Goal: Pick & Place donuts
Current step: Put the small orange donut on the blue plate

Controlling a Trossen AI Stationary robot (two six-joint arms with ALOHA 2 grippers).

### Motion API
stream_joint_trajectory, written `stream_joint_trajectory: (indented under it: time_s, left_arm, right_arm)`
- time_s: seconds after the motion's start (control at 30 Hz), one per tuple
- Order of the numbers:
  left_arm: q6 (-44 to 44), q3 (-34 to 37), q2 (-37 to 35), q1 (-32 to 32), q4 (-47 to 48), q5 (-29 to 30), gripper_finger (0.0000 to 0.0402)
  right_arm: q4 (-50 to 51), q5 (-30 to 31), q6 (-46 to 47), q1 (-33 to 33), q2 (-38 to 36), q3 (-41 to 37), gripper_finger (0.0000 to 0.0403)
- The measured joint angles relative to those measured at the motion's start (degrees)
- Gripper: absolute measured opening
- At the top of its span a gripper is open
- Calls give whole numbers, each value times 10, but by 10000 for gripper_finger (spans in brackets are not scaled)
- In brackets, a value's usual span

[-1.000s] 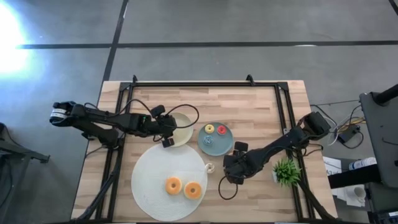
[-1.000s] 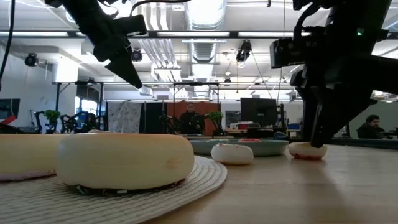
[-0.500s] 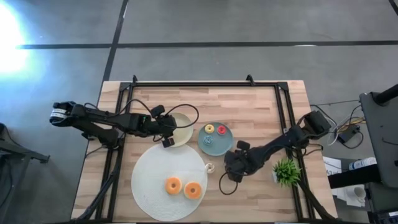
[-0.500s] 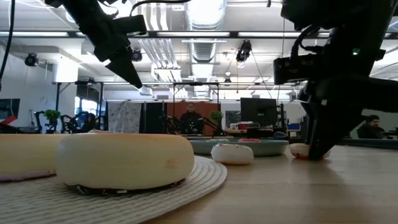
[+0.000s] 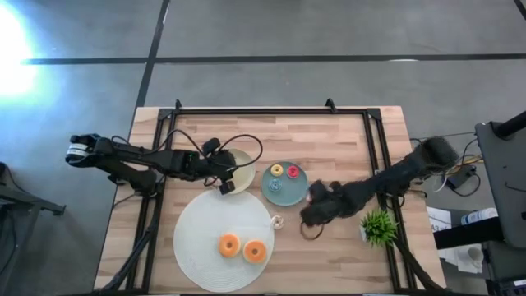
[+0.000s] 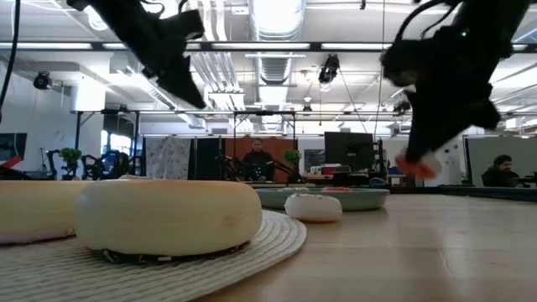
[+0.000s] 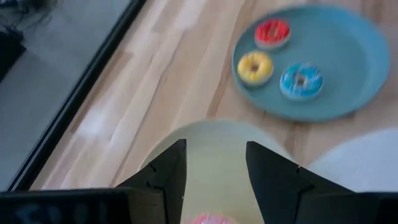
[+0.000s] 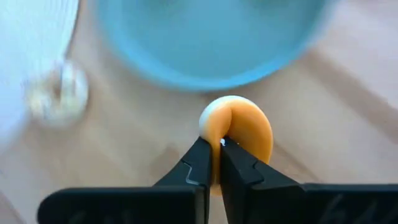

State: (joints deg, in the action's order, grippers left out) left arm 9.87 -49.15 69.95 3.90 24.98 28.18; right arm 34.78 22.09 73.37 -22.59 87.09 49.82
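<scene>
My right gripper [image 8: 219, 155] is shut on a tiny orange donut [image 8: 239, 132] and holds it in the air just right of the teal plate [image 5: 275, 191]. On that plate lie tiny red [image 7: 272, 32], yellow [image 7: 255, 66] and blue [image 7: 300, 81] donuts. A tiny whitish donut [image 5: 277, 221] lies on the table by the white mat's [image 5: 197, 238] edge. Two larger orange donuts [image 5: 229, 243] [image 5: 256, 251] rest on the mat. My left gripper [image 7: 214, 165] hangs open above the cream plate [image 7: 214, 140]. My right gripper pinches the tiny orange donut by the part of its ring nearest the fingers [image 8: 219, 138], between the two fingertips. The fingers slant down from the table's right side. The donut [image 6: 417, 164] stands on edge in the hold, lifted clear of the table.
A small green plant [image 5: 379, 226] stands on the near side of my right arm, near the table's right edge. A black frame [image 5: 271, 113] runs along the table's far and side edges. Bare wood lies near the front right of the mat. People sit in the room beyond.
My right gripper has shut on the tiny orange donut that lay on the table right of the teal plate and has lifted it clear, rising and moving a little toward the far edge. My left gripper has shifted slightly above the cream plate.
</scene>
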Motion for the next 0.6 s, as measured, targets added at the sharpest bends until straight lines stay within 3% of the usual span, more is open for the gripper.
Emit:
stream_joint_trajectory:
  time_s: [0.1,0.23,0.4,0.5,0.6]
  left_arm:
    - [-17,4,0,1,-62,0,140]
    - [-88,22,9,7,-197,-4,140]
    - [-272,39,65,29,-394,-17,140]
    - [-340,35,117,32,-480,3,140]
    - [-350,12,171,30,-528,5,140]
  right_arm:
    - [-25,71,153,5,-95,-58,12]
    - [-208,165,283,27,-215,-174,11]
    - [-472,218,316,82,-271,-278,12]
    - [-560,229,313,118,-268,-293,12]
    - [-598,229,311,146,-250,-288,13]
